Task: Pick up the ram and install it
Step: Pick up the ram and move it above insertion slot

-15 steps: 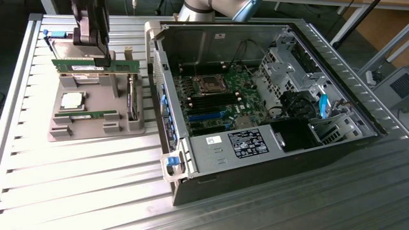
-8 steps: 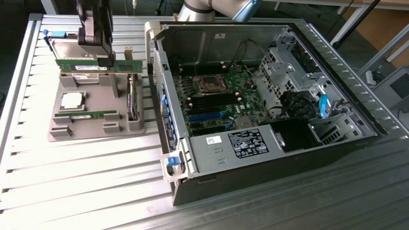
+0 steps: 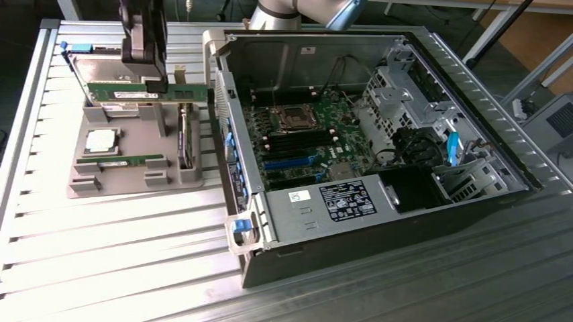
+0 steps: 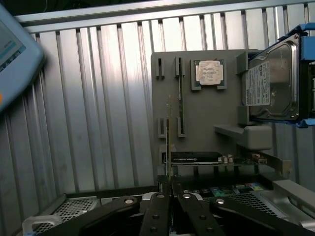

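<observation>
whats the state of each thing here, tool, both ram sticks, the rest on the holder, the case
tool: shut on the ram
ram: gripped on its long edge, above the holder, not installed
second ram: resting in the holder
processor: flat on the holder
card: upright in the holder
case: open, side off

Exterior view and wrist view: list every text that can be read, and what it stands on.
No text reads in either view.
Power supply label: print too small.
White sticker beside it: too small.
Hard drive label: blurred.
White label on the ram: too small.
White label on the second stick: too small.
</observation>
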`<state>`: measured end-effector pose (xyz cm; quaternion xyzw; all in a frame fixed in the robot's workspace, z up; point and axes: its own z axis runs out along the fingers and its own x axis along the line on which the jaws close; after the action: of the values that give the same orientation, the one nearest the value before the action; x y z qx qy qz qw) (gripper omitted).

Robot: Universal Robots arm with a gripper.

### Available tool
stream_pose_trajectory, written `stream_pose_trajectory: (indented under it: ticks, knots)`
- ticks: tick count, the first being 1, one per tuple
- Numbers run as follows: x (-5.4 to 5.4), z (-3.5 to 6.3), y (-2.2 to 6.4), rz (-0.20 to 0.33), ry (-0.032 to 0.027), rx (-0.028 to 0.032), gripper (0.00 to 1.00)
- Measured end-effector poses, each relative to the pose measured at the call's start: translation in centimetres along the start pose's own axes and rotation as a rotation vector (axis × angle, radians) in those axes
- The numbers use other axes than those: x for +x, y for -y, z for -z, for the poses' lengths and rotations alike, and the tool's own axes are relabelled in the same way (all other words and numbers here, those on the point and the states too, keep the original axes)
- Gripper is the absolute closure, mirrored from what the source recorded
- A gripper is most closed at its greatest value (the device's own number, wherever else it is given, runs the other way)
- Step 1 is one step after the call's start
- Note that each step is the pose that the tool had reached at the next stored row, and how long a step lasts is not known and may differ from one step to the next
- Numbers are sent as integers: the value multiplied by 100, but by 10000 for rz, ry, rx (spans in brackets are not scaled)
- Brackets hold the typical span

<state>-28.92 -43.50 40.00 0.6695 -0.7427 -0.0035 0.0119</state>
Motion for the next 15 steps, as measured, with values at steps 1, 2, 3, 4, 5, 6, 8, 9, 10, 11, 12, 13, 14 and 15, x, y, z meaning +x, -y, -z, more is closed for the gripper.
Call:
stream_pose_trajectory:
  ticks: [1, 2, 3, 4, 5, 6, 8, 9, 10, 11, 12, 13, 14, 15]
  knots:
    - [-1, 0, 15, 1, -3, 0, 89]
    - [-3, 0, 28, 0, -5, 1, 89]
    - [-4, 1, 38, 1, -7, 1, 89]
    - [-5, 1, 51, 0, -8, 1, 89]
    - [-7, 1, 65, 0, -10, 1, 89]
    - [-8, 1, 76, 0, -11, 2, 89]
    - [-10, 2, 99, 0, -16, 1, 89]
    - [-11, 2, 109, 0, -17, 2, 89]
    - [-13, 3, 124, 0, -20, 2, 89]
    - [-14, 3, 137, 0, -21, 3, 89]
    - [-16, 3, 156, -1, -23, 3, 89]
    - [-18, 4, 172, 0, -25, 2, 89]
    - [-19, 4, 186, 0, -26, 3, 89]
    - [-21, 4, 203, 0, -26, 3, 89]
